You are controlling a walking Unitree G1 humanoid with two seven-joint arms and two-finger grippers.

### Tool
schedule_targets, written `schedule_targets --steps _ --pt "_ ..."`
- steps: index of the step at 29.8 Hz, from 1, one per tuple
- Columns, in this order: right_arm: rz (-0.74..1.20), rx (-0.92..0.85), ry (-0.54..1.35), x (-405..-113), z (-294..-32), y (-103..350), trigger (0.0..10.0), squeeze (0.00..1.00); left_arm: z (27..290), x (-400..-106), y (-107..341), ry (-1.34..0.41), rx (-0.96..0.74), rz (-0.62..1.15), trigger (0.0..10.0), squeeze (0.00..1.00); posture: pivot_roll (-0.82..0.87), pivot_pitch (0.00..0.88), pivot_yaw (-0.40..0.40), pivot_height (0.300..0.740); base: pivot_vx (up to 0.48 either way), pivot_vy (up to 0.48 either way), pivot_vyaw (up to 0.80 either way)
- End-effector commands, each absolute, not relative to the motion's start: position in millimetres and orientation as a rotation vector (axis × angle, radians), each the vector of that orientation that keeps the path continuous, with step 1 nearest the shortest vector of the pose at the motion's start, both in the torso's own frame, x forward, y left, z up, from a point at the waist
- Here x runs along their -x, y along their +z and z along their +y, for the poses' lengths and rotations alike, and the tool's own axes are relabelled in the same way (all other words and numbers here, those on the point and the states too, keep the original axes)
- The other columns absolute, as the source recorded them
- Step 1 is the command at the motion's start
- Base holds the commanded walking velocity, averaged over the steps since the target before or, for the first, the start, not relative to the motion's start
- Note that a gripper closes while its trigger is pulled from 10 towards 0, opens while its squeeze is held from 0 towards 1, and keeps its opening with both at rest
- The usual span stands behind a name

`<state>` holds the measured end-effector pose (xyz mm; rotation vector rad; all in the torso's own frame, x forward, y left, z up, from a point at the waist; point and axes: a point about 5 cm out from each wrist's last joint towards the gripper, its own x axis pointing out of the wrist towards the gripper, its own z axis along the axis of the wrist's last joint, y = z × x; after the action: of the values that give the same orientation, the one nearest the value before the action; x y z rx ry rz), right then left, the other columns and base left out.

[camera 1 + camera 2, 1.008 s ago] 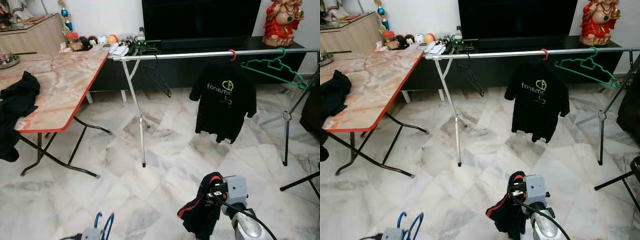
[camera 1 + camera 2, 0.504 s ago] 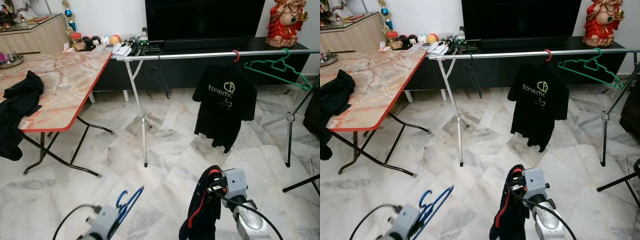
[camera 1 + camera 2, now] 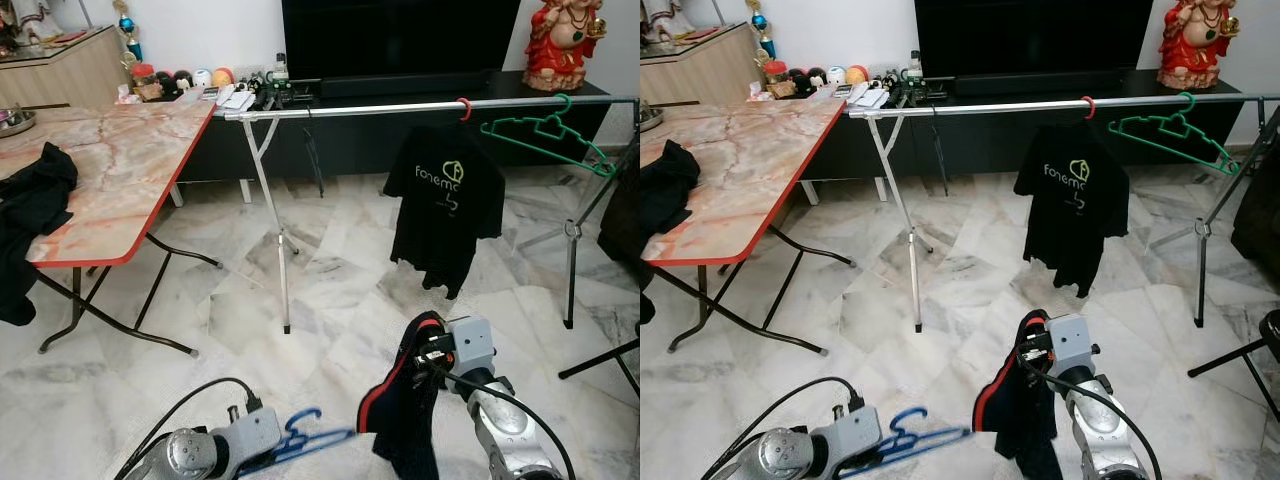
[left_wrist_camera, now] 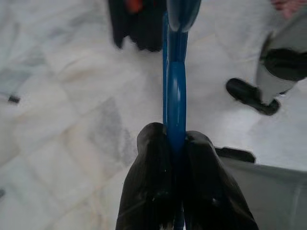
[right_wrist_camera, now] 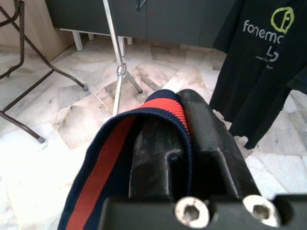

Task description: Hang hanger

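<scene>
With the left pincer (image 4: 176, 158) clamped on the blue hanger (image 3: 305, 437) and the right pincer (image 5: 187, 139) clamped on the dark shirt's (image 3: 405, 420) collar just beside it, the limp collar may slip off before the hanger threads in.
</scene>
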<state>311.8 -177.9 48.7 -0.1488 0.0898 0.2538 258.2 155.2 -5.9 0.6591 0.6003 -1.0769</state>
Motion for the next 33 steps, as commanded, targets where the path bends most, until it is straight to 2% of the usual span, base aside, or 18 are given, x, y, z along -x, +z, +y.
schedule_targets --steps 1,8,19,27,33 --pt "0.091 0.153 0.267 -314 -175 50 10.0 0.0 149 -268 9 -1.131 -0.671 0.564 10.0 0.0 0.03 0.051 0.03 0.74 0.0 0.0 0.0" --pt "0.097 0.146 0.274 -315 -173 50 10.0 0.0 136 -282 28 -1.108 -0.623 0.462 10.0 0.0 0.03 0.051 0.027 0.74 0.0 0.0 0.0" --pt "0.117 0.139 0.28 -311 -171 45 10.0 0.0 130 -299 45 -0.913 -0.586 0.321 10.0 0.0 0.03 0.05 0.026 0.74 0.0 0.0 0.0" --pt "0.144 0.141 0.284 -309 -170 40 10.0 0.0 119 -290 47 -1.013 -0.44 0.346 10.0 0.0 0.03 0.043 0.028 0.74 0.0 0.0 0.0" --pt "0.148 0.143 0.281 -308 -170 39 10.0 0.0 120 -282 42 -1.083 -0.438 0.413 10.0 0.0 0.04 0.035 0.029 0.74 0.0 0.0 0.0"
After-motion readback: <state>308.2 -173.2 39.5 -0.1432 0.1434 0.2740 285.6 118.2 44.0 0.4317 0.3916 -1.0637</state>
